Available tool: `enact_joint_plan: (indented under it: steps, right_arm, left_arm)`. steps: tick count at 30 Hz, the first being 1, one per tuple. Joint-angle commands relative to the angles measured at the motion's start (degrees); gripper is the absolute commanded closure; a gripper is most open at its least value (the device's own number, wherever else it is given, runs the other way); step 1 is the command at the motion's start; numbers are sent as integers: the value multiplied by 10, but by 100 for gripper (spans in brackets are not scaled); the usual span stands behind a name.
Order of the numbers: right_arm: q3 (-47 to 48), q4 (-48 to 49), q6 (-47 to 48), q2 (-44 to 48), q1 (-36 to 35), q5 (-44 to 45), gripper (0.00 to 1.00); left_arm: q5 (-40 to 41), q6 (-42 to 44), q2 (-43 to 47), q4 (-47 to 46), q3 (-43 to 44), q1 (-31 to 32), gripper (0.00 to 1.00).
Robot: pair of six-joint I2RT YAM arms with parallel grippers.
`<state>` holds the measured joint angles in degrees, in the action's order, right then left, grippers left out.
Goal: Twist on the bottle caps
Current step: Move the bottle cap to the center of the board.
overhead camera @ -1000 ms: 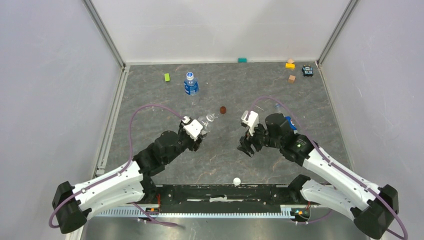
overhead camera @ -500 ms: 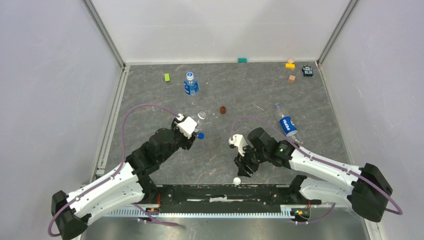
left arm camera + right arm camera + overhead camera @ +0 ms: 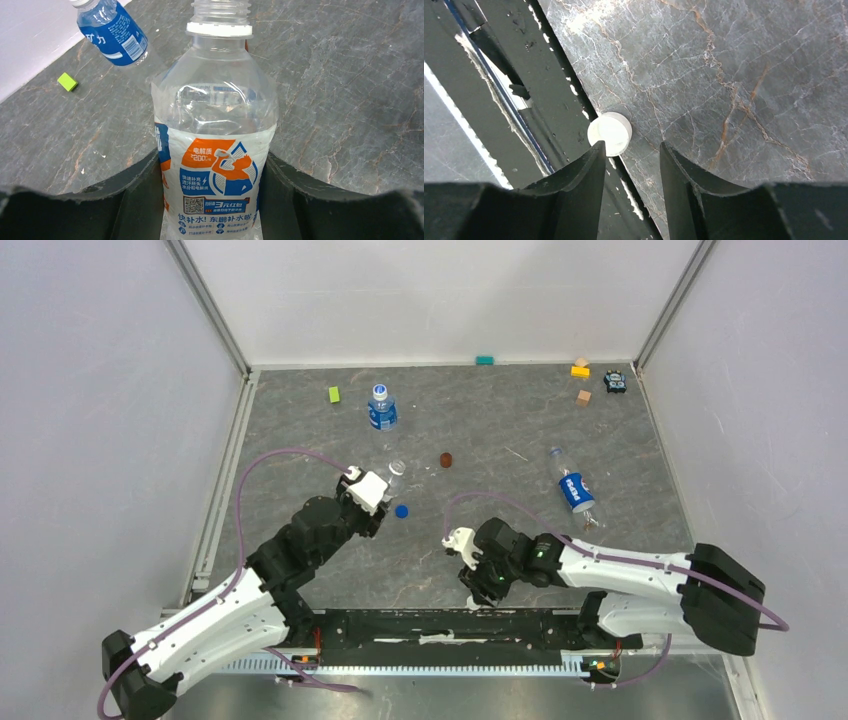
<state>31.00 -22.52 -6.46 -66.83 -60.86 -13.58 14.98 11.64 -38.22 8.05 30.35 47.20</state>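
My left pincer [image 3: 212, 200] is clamped on the labelled waist of an uncapped bottle [image 3: 215, 125], holding it clear of the tabletop [image 3: 749, 75] left of the middle. The thin clear wall looks light and squashy, so I judge a firm but not crushing grip there keeps the threaded neck round. My right pincer [image 3: 631, 150] stands apart with nothing between the fingers, hanging over the tabletop's near edge. A whitish cap [image 3: 610, 132] lies just ahead of one fingertip, touching or almost touching the black rail [image 3: 524, 100]. That cap is tiny, stiff and near weightless, and I expect it to skid on the smooth stone. I would take it across its rim, though the rail leaves one finger little room. A blue cap [image 3: 401, 510] lies near the held bottle.
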Motion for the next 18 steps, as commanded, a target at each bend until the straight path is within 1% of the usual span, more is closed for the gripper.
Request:
enact_joint_plan:
  steps: [1,3,4,10,11,14,15,18]
  right_arm:
    - [19,30,-21,-24,-22,44,52]
    - [20,29,-23,-34,-32,54,53]
    - [20,30,-23,-38,-37,57,55]
    - [36,21,-15,-44,-44,103,73]
    - [45,16,-8,-45,-44,119,77]
    - [75,-7,22,-56,-38,174,98]
    - [84,-14,34,-61,-30,187,100]
    - [101,-16,59,-77,7,190,100]
  left_arm:
    - [7,11,11,-20,-4,-4,77]
    - [7,11,12,-20,-3,-4,77]
    - [7,10,13,-20,-4,-4,77]
    - [2,9,14,-19,-3,-4,77]
    - [1,9,14,-20,-3,-4,77]
    - [-4,8,15,-17,-3,-4,77]
    - [-6,8,14,-15,-3,-4,77]
    - [-8,-2,11,-14,-2,-4,77]
